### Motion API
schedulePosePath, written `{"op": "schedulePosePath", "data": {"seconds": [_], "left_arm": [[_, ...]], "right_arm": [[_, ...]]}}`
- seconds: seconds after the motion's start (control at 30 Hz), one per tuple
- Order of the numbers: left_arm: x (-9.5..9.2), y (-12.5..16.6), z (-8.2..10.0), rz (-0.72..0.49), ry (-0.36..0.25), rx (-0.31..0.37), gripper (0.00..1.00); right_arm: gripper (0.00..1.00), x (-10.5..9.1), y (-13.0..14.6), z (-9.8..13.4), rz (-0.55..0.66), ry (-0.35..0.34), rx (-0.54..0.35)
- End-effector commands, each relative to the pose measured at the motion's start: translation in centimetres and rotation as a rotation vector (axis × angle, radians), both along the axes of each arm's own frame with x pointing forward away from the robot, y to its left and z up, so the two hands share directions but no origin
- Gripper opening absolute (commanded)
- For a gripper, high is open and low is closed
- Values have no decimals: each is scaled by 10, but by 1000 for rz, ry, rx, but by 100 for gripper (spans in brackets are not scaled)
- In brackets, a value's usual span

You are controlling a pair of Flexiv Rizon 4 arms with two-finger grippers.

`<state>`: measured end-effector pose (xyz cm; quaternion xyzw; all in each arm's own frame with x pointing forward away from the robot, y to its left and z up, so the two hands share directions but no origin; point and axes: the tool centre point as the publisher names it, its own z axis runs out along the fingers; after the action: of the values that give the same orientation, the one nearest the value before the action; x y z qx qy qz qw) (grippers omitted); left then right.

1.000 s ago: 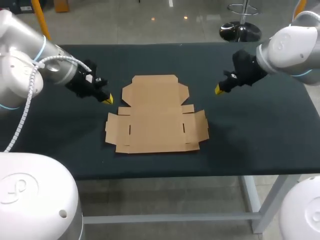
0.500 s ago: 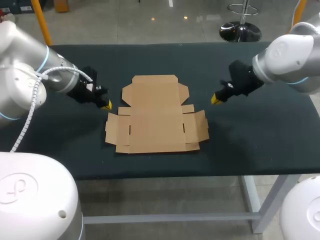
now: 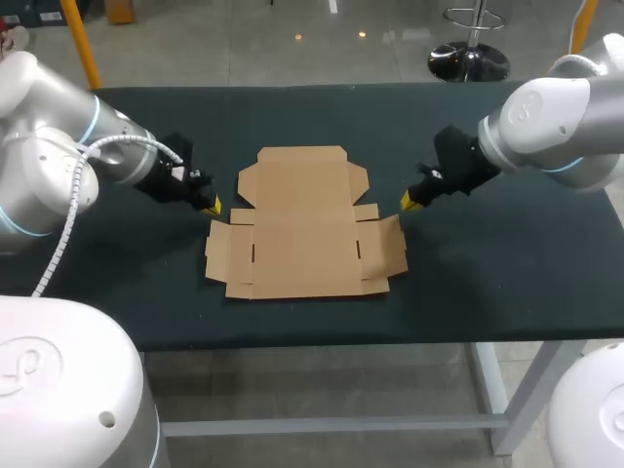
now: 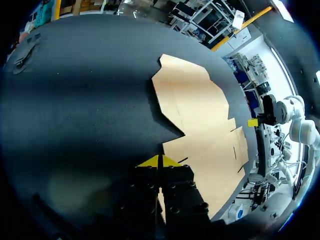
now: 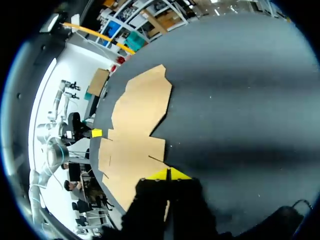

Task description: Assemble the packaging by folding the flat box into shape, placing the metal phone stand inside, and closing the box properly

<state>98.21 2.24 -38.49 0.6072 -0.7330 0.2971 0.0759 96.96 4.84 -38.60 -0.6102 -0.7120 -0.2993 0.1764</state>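
Presently closed on nothing: left tool, yellow tips pressed together, low over the counter just beside the left edge of the flat box, near the notch where the far panel meets the side flap. Same on the other side: right tool, tips likewise together and empty, just beside the right side flap, perhaps touching its corner; hard to tell from above. Between the two, cardboard lying flat and unfolded in the counter's middle, large panel toward the far side, slotted flaps at both sides, narrow strip along the near edge. No sign of the metal phone stand in any view.

Judged as the very start: folding not yet begun, probably an approach to raise the side flaps. Risks from here:
- Closed tips pushing at the edge rather than getting under it, sliding the whole sheet across the dark counter instead of lifting a flap.
- Pressure from one side only, turning the sheet askew.
- Tips coming down on top of a flap, pinning it flat or creasing it off the scored line.

Thin, light card by the look of it, easily shoved, so little force needed to spoil the alignment.
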Motion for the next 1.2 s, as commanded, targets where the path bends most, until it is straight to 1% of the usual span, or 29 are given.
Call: {"op": "schedulePosePath", "data": {"seconds": [0.03,0.07,0.1,0.53,0.63,0.8,0.93,1.2], "left_arm": [[4,1,-5,-6,7,-14,0],[5,1,-6,-7,19,-20,0],[6,2,-6,5,47,-26,0],[6,2,-6,5,47,-26,0],[8,1,-9,-13,34,-27,0],[13,2,-15,-36,40,-35,0],[14,0,-15,-49,37,-26,0],[12,-6,-20,-81,43,-36,0]], "right_arm": [[0,4,3,-9,13,10,26],[0,4,4,-10,15,12,28],[0,4,4,-11,31,10,32],[0,4,4,-11,31,10,32],[0,11,7,-17,43,0,43],[0,19,8,-21,64,2,53],[0,21,12,-22,77,1,50],[0,25,17,-26,94,0,49]]}}
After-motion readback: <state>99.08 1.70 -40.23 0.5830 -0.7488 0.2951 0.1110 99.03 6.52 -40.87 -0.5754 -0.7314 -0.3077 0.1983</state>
